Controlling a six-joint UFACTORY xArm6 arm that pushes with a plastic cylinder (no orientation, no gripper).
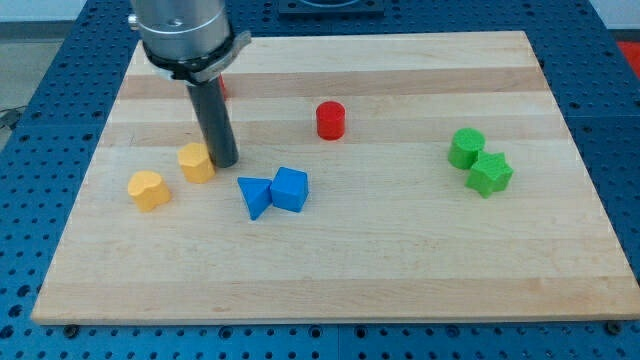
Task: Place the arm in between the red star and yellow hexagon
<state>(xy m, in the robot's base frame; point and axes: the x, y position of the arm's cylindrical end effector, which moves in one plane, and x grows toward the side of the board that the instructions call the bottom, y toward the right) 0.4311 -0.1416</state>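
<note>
While my tip (224,160) rests on the desk (400,260), the yellow hexagon (196,162) is touched at its right; no hand is fitted.

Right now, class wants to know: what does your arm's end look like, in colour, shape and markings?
A wide silver-grey metal cylinder with a dark collar beneath it, narrowing to a straight, smooth, dark grey round rod ending at my tip. No cables or markings show.
</note>
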